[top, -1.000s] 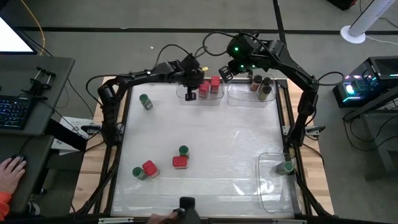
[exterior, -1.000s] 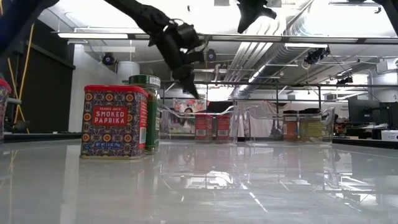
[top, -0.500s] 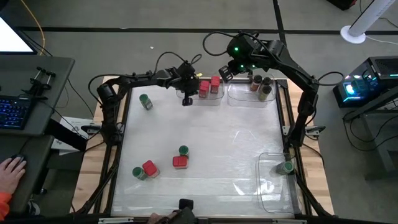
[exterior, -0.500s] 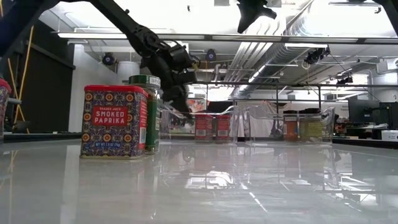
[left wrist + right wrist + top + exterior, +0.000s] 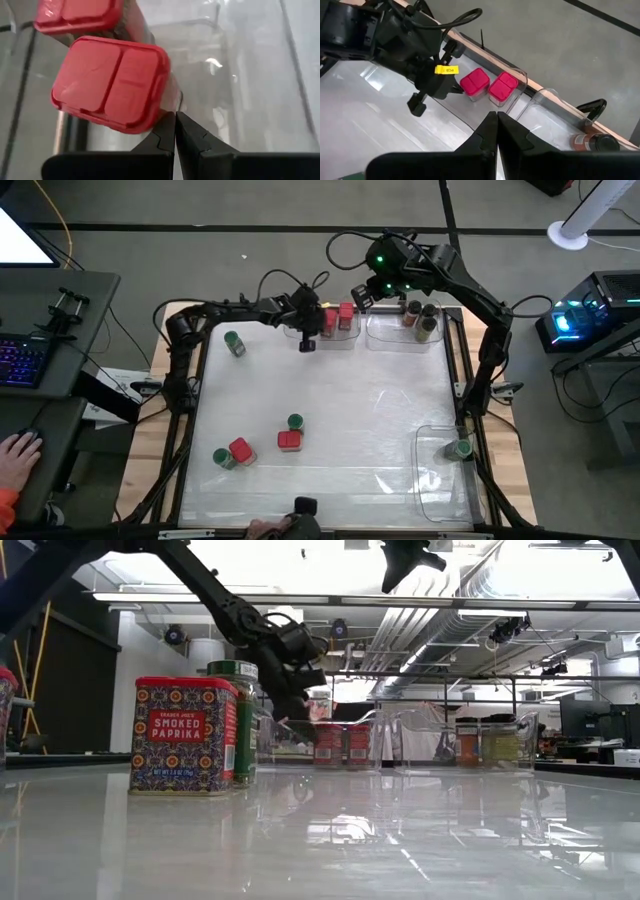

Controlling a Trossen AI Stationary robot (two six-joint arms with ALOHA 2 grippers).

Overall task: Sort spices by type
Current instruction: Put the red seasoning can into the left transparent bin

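My left gripper (image 5: 175,131), fingers pressed together and empty, hangs just beside the upright red-capped jar (image 5: 111,82), cap facing up.

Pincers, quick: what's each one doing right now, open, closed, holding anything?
Left pincer: closed, empty, beside a red-capped jar in the bin.
Right pincer: closed, empty, raised above the bins.

My two arms are dark and slim-jointed, with black cables looping above them. The right arm (image 5: 470,290) carries a green light, and the left arm (image 5: 395,35) wears a small yellow tag (image 5: 445,70).
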